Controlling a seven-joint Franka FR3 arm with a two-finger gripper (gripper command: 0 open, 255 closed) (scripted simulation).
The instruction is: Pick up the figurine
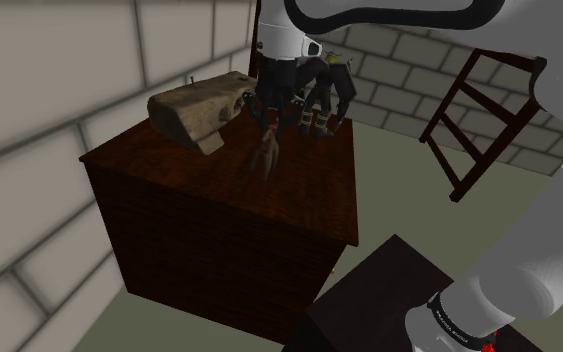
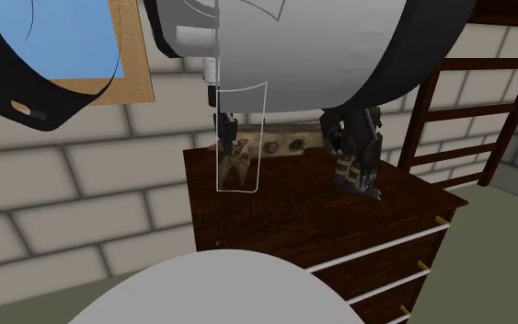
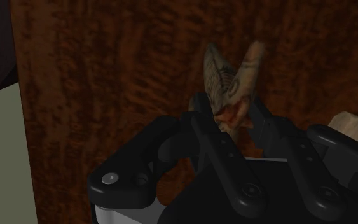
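Note:
A small tan and brown figurine (image 1: pixel 267 152) with two leg-like prongs hangs from my gripper (image 1: pixel 266 124) over the dark wooden dresser top (image 1: pixel 299 190). In the wrist view the black fingers (image 3: pixel 204 121) clasp its reddish upper end, and the two prongs (image 3: pixel 234 70) point away towards the wood. The gripper (image 3: pixel 227 113) is shut on it. From the second exterior view the figurine (image 2: pixel 236 166) sits below the gripper (image 2: pixel 226 136), near the dresser's back left. I cannot tell whether its prongs touch the wood.
A tan carved block (image 1: pixel 199 110) lies at the dresser's back, close behind the figurine. A dark robot-like statue (image 1: pixel 325 95) stands at the far corner. A wooden ladder (image 1: pixel 479 120) leans on the brick wall. The black stand (image 1: pixel 379 300) is nearest the camera.

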